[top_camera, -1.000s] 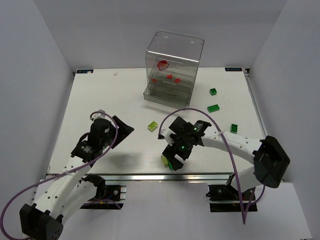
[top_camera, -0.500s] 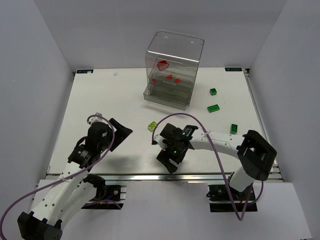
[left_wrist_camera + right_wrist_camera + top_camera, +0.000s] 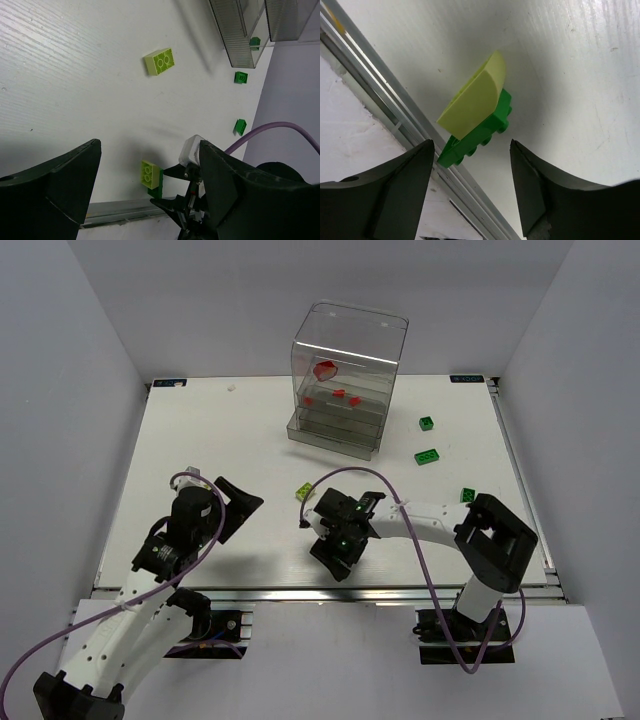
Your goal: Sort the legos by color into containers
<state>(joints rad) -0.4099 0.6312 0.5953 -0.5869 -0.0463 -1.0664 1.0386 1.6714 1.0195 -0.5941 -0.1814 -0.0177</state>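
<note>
Right gripper (image 3: 335,558): we see its jaws apart, over a yellow-green lego (image 3: 472,100) stacked on a green lego (image 3: 487,127) at the near edge of the table (image 3: 200,440).
Left gripper (image 3: 238,510): we see its jaws apart, empty.

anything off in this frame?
Yes: a yellow-green piece rests on a green brick, right at the table's near edge rail. These are two colours stacked together, so they likely need separating before sorting. The right gripper is open above them.
</note>
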